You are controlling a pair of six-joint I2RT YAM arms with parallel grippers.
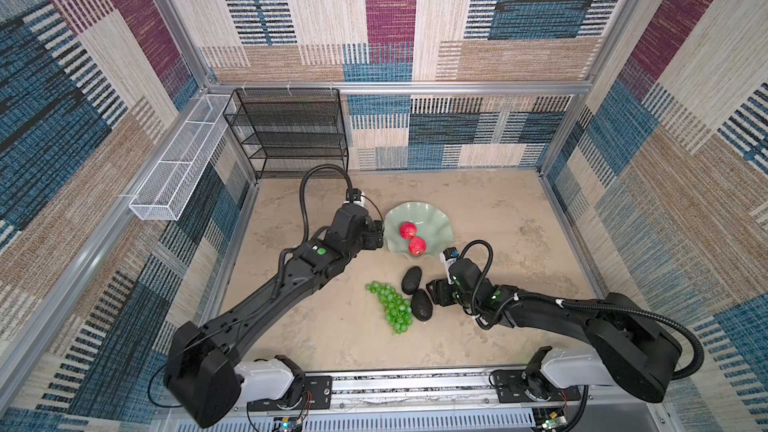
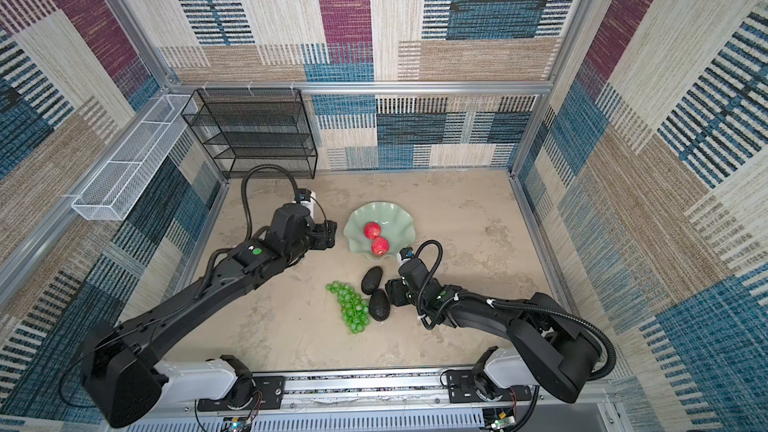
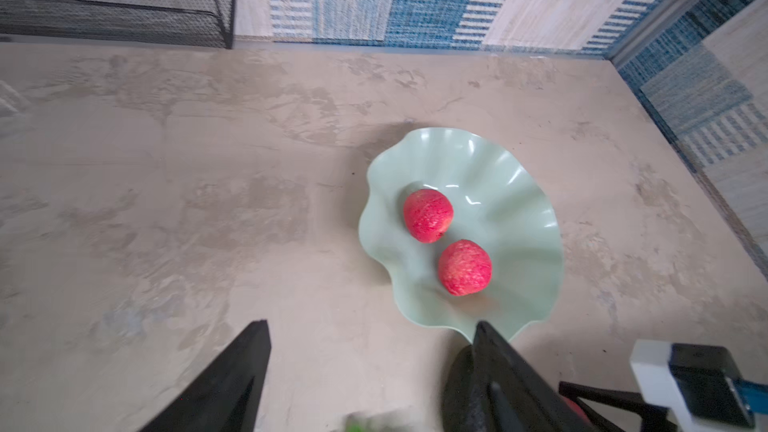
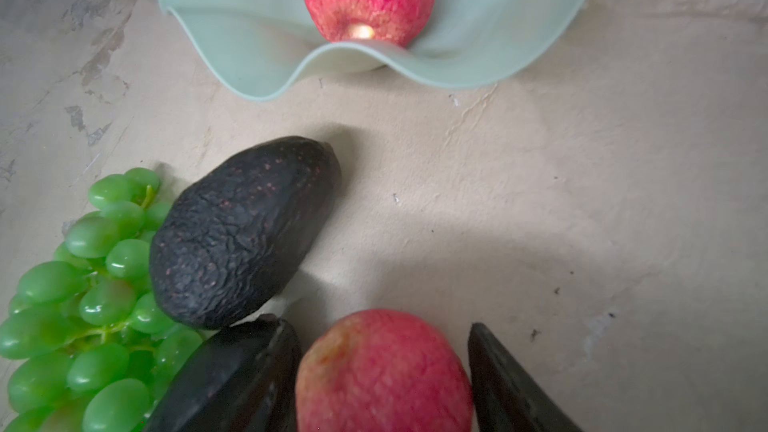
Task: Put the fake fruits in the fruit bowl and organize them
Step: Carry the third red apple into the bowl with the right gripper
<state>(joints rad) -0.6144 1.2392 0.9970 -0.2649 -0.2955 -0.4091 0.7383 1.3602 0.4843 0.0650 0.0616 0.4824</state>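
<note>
While your right pincer (image 4: 380, 324) sits low over the beige mottled stone-look tabletop (image 1: 519, 222), its black fingers (image 4: 511, 380) are closing around a small round red fake apple w/ pale flecks (image 4: 382, 371), but it's not clamped on that one yet.

Just ahead of that pincer, off to one side, lies a dark wrinkled pear-shaped fake avocado (image 4: 245, 230). Its narrow end points toward the wide shallow mint-green bowl w/ wavy scalloped rim (image 4: 249, 76). A second dark avocado (image 1: 422, 305) lies right against the pincer's side in both top views. Past the avocados, on the side away from the pincer, is the bunch of glossy bright-green plastic grapes (image 4: 95, 305), snug against them. All 3 are on the table, outside the bowl.

The bowl is straight ahead of the right pincer, near but not touching. Inside it you've got a near red apple (image 1: 417, 245) by the rim closest to that pincer, & a far red apple (image 1: 408, 230) just behind it, same flecked skin.

Your left pincer (image 3: 370, 324) is spread wide w/ nothing betw. its fingers. It hovers just beside the bowl's rim, on the opposite side from the right pincer.
</note>
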